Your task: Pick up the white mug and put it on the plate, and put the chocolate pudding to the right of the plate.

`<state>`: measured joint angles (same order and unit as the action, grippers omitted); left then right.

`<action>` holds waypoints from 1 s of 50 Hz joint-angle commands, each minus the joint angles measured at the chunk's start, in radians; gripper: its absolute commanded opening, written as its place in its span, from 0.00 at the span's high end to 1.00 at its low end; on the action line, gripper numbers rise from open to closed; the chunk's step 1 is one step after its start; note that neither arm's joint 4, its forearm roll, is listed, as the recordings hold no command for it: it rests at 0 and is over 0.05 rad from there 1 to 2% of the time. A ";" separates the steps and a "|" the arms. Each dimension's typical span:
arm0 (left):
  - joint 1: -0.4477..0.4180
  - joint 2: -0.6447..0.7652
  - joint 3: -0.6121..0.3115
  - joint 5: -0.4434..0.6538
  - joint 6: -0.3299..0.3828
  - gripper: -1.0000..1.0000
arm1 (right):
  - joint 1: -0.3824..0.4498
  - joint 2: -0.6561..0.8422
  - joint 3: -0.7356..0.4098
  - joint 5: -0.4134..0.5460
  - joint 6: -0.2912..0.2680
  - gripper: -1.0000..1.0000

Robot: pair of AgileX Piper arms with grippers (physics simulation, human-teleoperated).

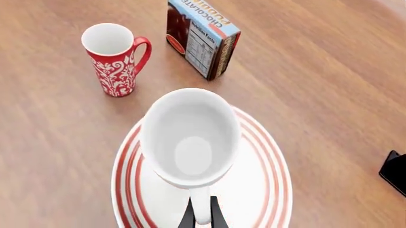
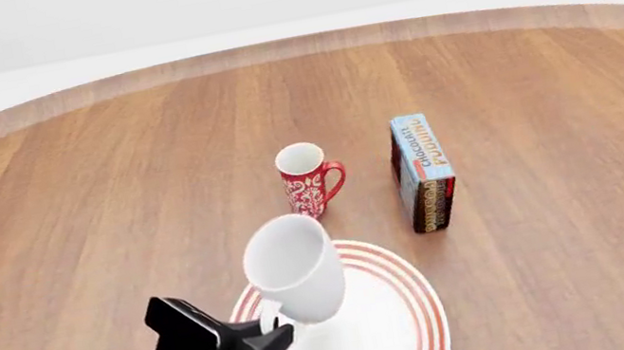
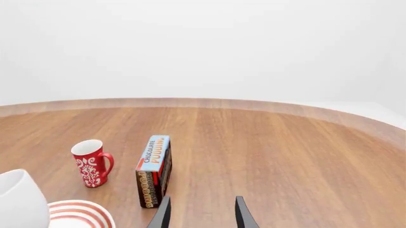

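left gripper (image 1: 201,216) pinches glossy white mug (image 1: 189,137) handle

Two mugs: one white mug (image 2: 294,270) over the plate, one red mug (image 2: 308,179) at 12 o'clock from it. One plate (image 2: 409,321), red-ringed. One chocolate pudding (image 2: 425,170) carton at 2 o'clock from the plate. One wooden counter (image 2: 98,203). Two hands: left hand (image 2: 274,336), right hand (image 3: 201,213).

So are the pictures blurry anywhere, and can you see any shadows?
Front view: sharp all over, soft shadows beside the red mug and chocolate pudding. Left wrist view: the white mug looks stretched because it's so close, with a faint shadow on the plate. Right wrist view: clear, plain pale background, no glare.
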<state>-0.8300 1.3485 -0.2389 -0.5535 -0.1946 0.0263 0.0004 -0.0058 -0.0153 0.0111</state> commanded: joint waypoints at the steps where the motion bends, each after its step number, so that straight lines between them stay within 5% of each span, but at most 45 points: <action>1: -0.011 0.027 0.004 -0.004 -0.011 1.00 | 0.000 0.000 0.000 0.000 0.001 0.00; 50: -0.031 0.073 0.003 0.023 -0.047 1.00 | 0.000 0.000 0.000 0.000 0.000 0.00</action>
<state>-0.8585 1.3993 -0.2303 -0.5209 -0.2397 0.0263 0.0004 -0.0058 -0.0152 0.0112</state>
